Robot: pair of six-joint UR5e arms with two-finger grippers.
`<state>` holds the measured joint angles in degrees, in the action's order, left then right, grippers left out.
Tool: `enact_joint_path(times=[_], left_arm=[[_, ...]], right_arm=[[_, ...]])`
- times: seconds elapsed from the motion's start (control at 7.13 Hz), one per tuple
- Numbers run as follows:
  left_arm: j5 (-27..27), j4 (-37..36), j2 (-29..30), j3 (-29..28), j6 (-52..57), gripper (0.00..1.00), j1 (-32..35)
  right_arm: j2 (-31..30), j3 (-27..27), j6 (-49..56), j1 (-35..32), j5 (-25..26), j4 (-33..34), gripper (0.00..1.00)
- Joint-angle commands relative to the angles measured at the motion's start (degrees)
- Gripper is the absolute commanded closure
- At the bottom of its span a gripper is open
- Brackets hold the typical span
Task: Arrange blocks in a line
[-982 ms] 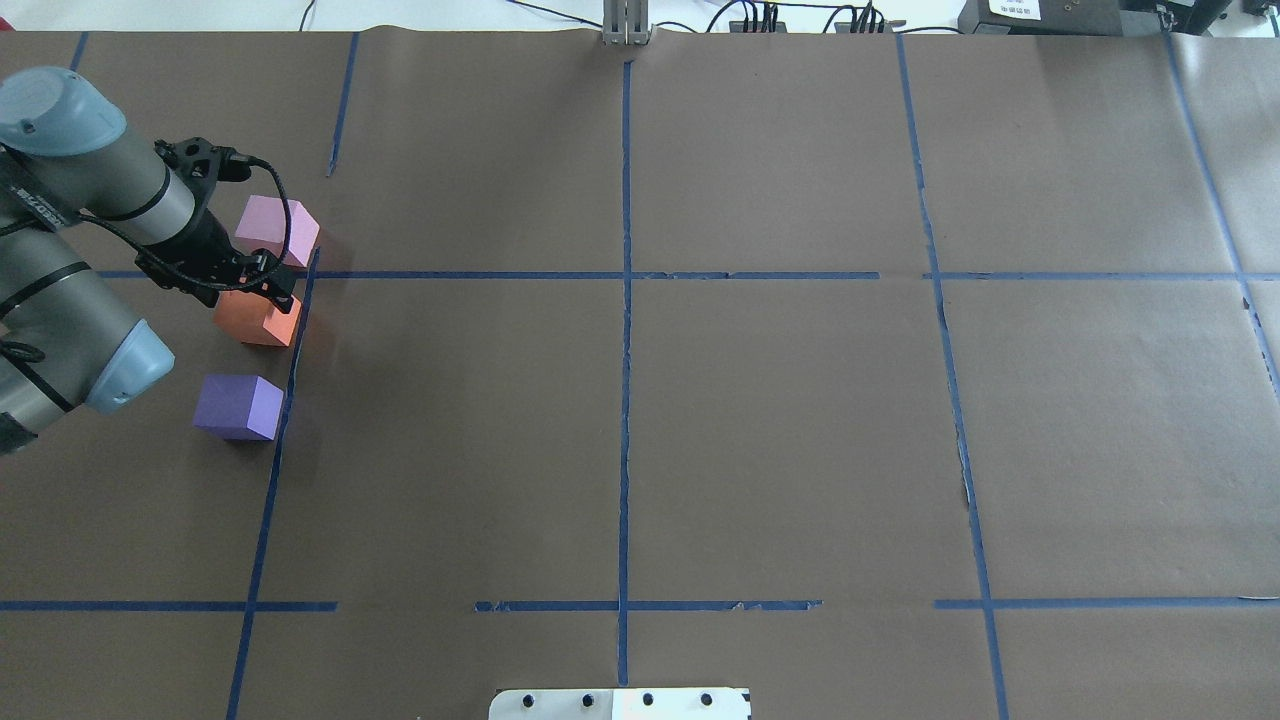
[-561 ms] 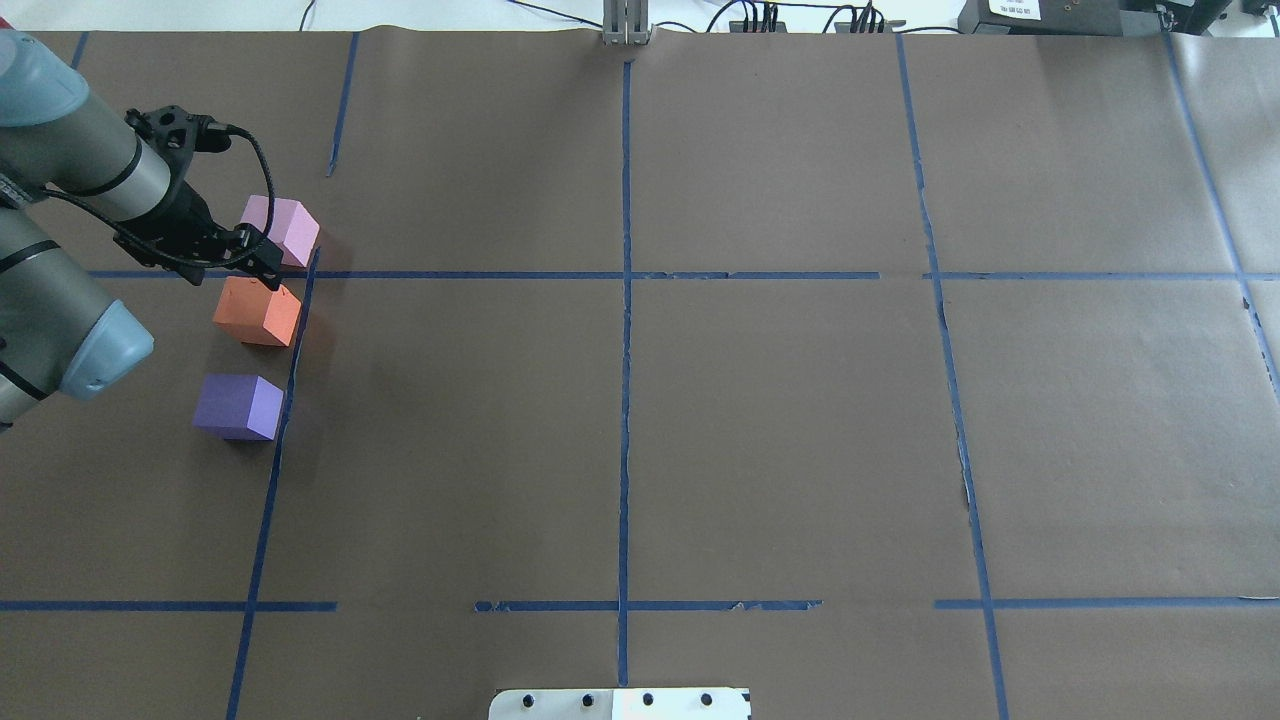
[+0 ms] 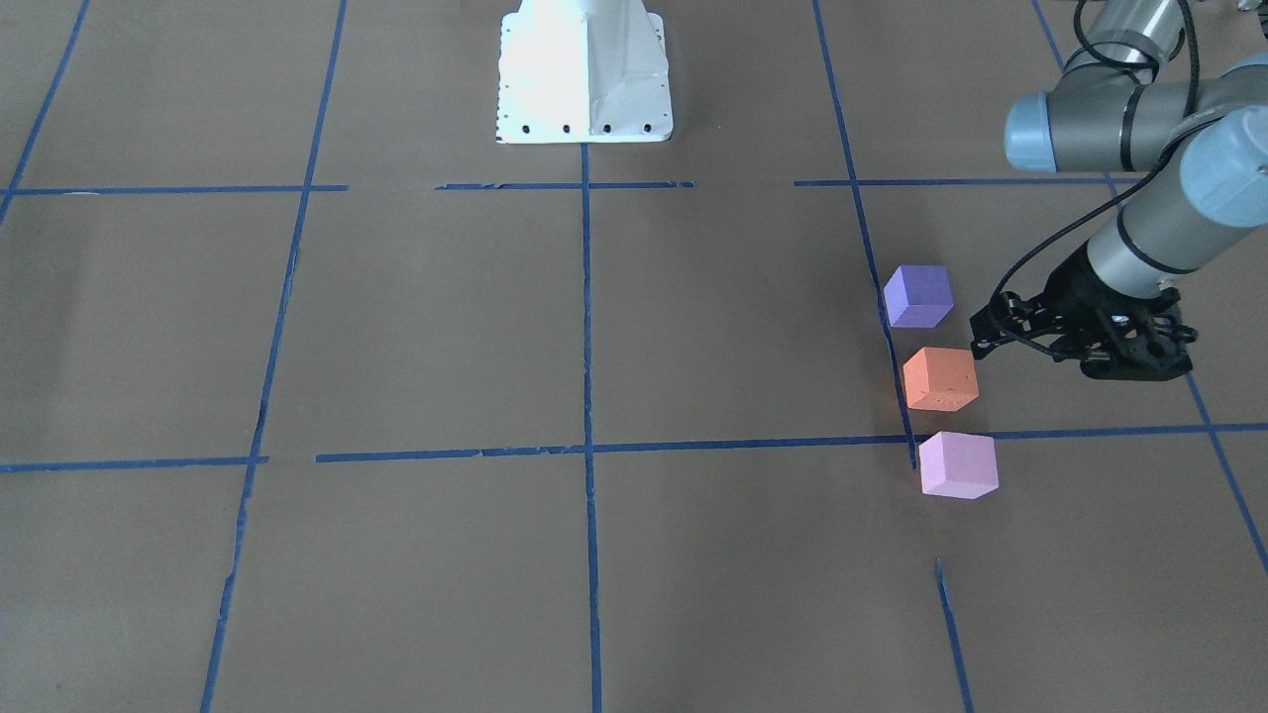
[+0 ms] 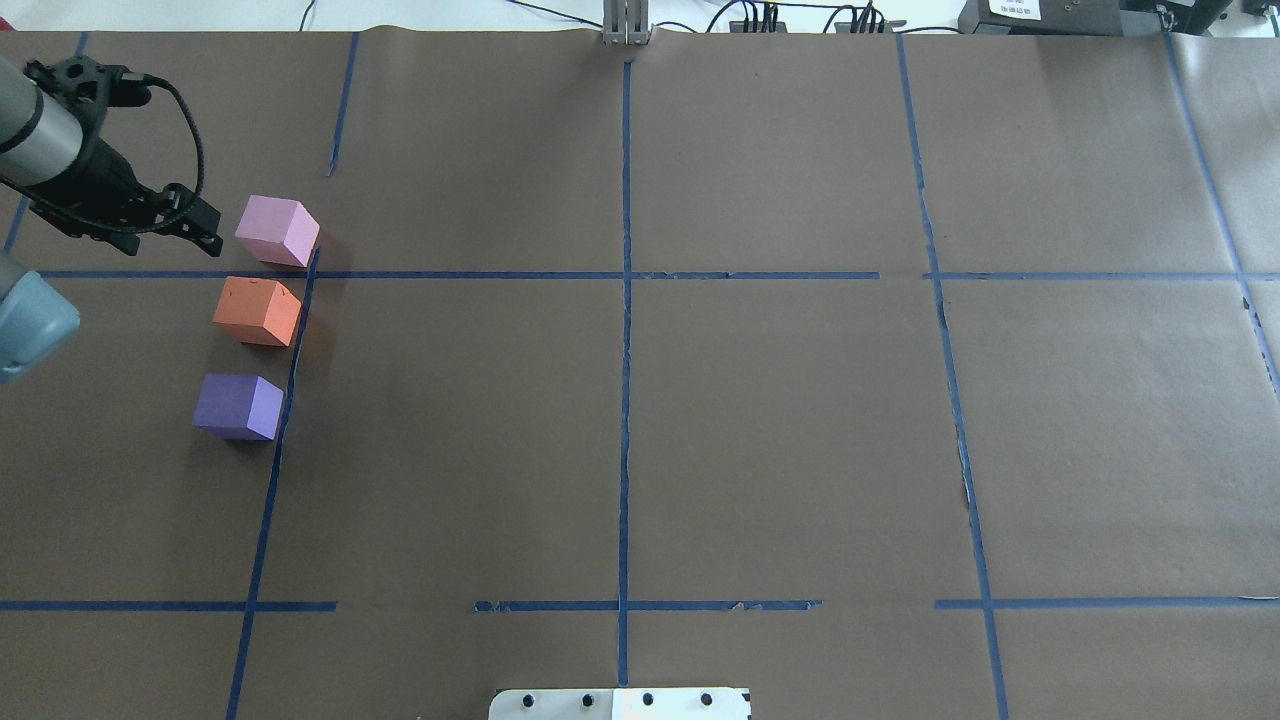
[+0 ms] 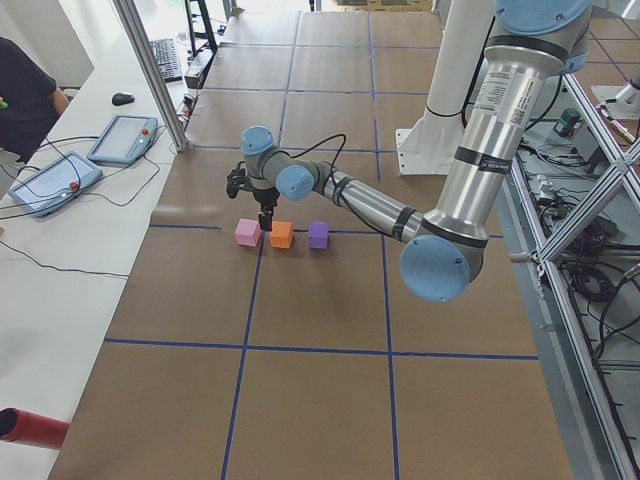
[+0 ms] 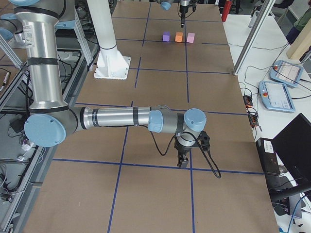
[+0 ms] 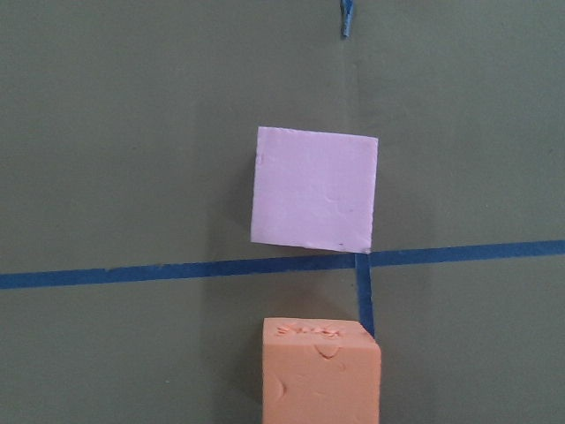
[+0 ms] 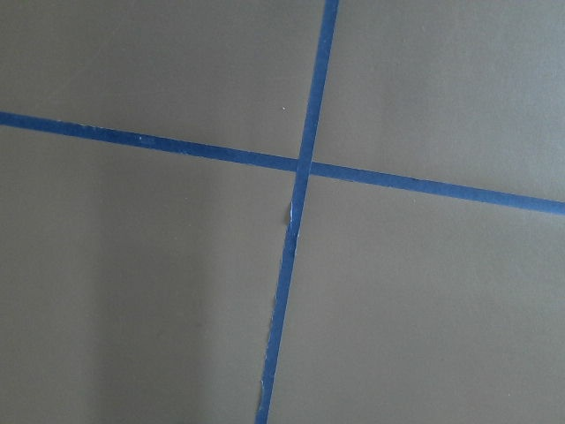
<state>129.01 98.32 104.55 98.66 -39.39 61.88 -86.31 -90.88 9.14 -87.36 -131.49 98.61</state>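
Right, brown table [image 4: 800, 400]: right gripper [image 6: 183, 162] high over a tape crossing [image 8: 302, 164], well apart from the blocks, jaw state can't tell. Left gripper [image 4: 205, 222] just beside pink block [image 4: 277, 230], not touching, jaws open. 3 blocks in 1 row along a blue tape line [image 4: 285, 400]: pink, orange block [image 4: 257, 311], purple block [image 4: 238, 406], small gaps between.

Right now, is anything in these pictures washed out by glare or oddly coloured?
In the exterior front-facing view the white robot base is bright, but its holes and edges still show. In the overhead exterior view the orange block throws a faint reddish glow on the brown paper beside it. In the left wrist-mounted view the brown paper looks greenish, but the pink block is sharp.
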Motion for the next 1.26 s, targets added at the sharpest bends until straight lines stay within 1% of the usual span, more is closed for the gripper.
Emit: enact_joint_path(times=[0.0, 0.14, 0.28, 0.42, 0.56, 0.7, 0.84, 0.98, 1.12], left_arm=[[0.3, -0.1, -4.7, 2.0, 0.2, 0.0, 4.6], [0.4, 0.2, -7.5, 2.2, 0.2, 0.0, 7.5], [0.4, 0.6, -9.4, 1.8, 0.3, 0.0, 8.5], [0.5, 4.8, -11.6, 1.2, 0.8, 0.0, 9.7], [3.8, 10.0, -16.2, 0.5, 7.7, 0.0, 11.1], [7.9, 10.6, -17.2, -2.3, 15.9, 0.0, 15.0], [8.0, 10.6, -17.2, -5.0, 24.6, 0.0, 18.4], [8.0, 10.2, -17.3, -7.0, 30.2, 0.0, 21.7], [8.0, 9.7, -17.5, -7.4, 31.2, 0.0, 23.8]], right_arm=[[0.0, 0.0, 0.0, 0.0, 0.0, 0.0, 0.0], [0.0, 0.0, 0.0, 0.0, 0.0, 0.0, 0.0], [0.0, 0.0, 0.0, 0.0, 0.0, 0.0, 0.0], [0.0, 0.0, 0.0, 0.0, 0.0, 0.0, 0.0], [0.0, 0.0, 0.0, 0.0, 0.0, 0.0, 0.0], [0.0, 0.0, 0.0, 0.0, 0.0, 0.0, 0.0], [0.0, 0.0, 0.0, 0.0, 0.0, 0.0, 0.0], [0.0, 0.0, 0.0, 0.0, 0.0, 0.0, 0.0], [0.0, 0.0, 0.0, 0.0, 0.0, 0.0, 0.0]])
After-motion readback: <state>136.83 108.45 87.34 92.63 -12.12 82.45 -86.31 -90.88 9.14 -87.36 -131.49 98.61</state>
